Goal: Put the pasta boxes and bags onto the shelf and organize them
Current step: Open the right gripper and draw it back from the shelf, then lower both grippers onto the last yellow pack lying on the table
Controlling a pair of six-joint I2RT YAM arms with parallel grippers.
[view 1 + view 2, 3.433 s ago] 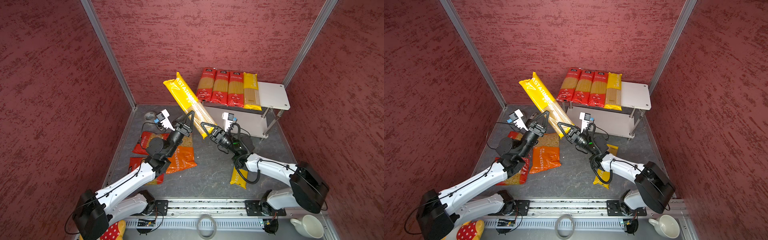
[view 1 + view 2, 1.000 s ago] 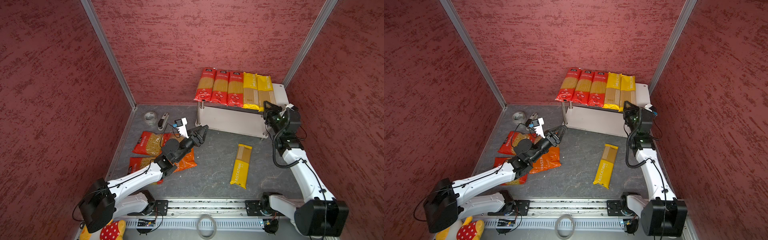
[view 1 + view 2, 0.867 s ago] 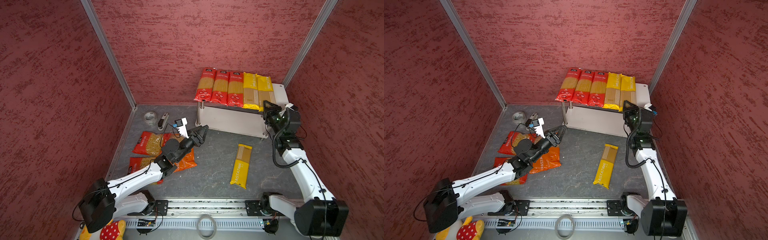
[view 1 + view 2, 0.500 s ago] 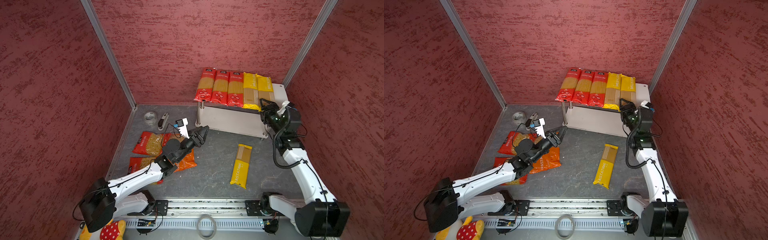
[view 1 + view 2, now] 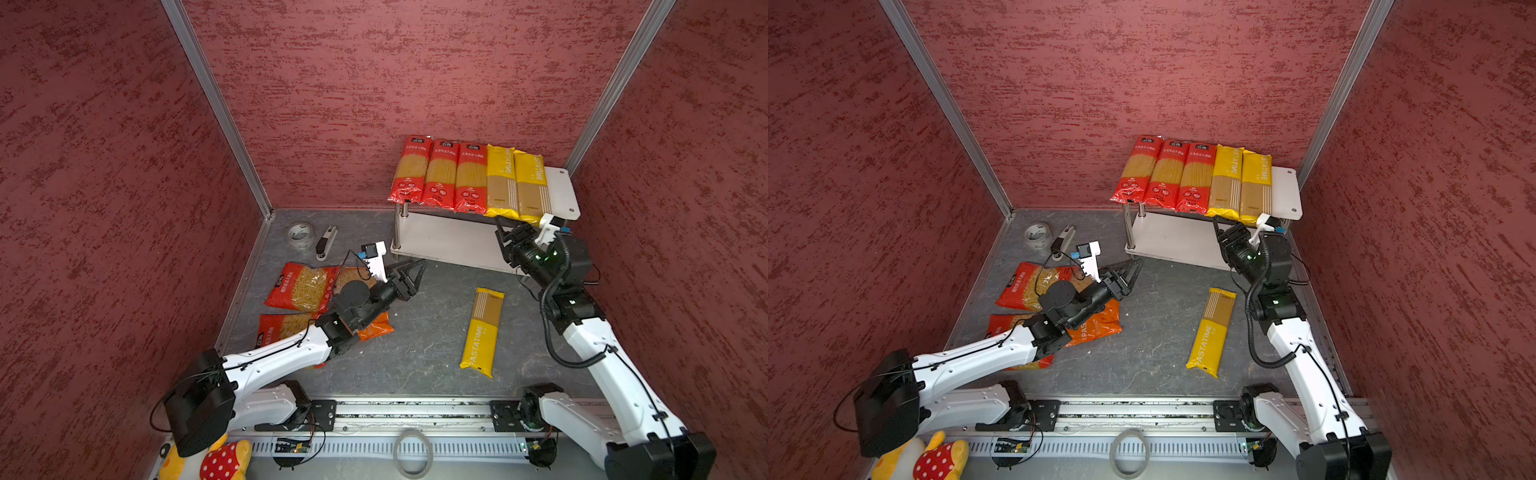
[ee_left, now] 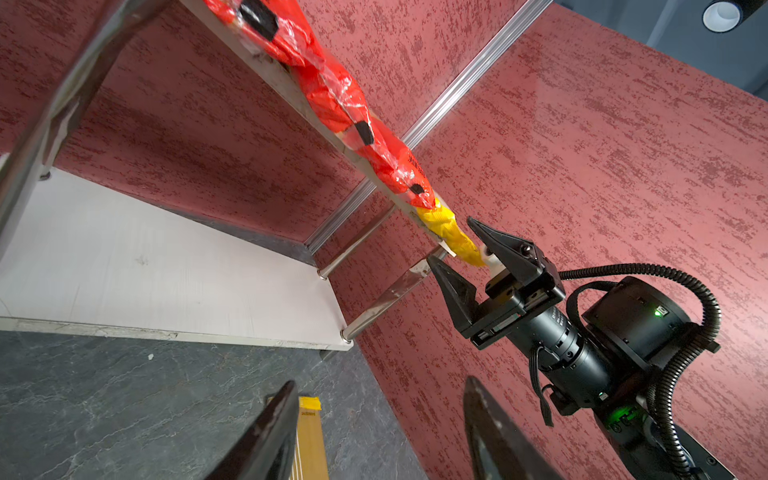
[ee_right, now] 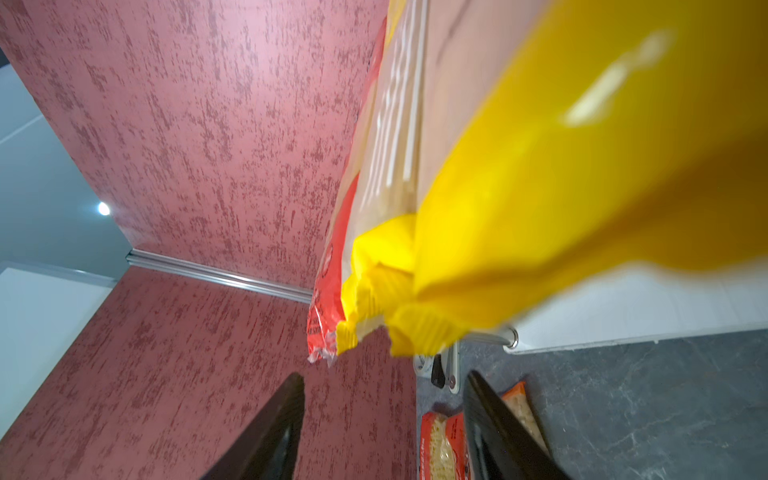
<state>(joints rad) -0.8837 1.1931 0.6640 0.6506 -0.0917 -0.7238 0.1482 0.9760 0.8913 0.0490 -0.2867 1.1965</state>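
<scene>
The shelf [image 5: 561,191] stands at the back right. Its top tier carries three red spaghetti packs [image 5: 440,174] and two yellow ones [image 5: 517,183] side by side. My right gripper [image 5: 511,226] hangs open just below the near end of the rightmost yellow pack [image 7: 540,166], holding nothing. A third yellow pack [image 5: 482,328] lies on the floor. My left gripper [image 5: 417,268] is open and empty above the floor, near the lower tier's left corner. Under that arm lie two red short-pasta bags [image 5: 299,286] and an orange pack [image 5: 376,326].
A tape roll [image 5: 300,235] and a small black-and-white tool [image 5: 326,247] lie at the back left. A plush toy [image 5: 216,461] and a ring [image 5: 412,451] sit by the front rail. Red walls close in on three sides. The lower tier [image 5: 449,241] is bare.
The yellow pack that both grippers held in the air now lies on the top tier. My right gripper has opened and let go of its end. The left arm has moved lower.
</scene>
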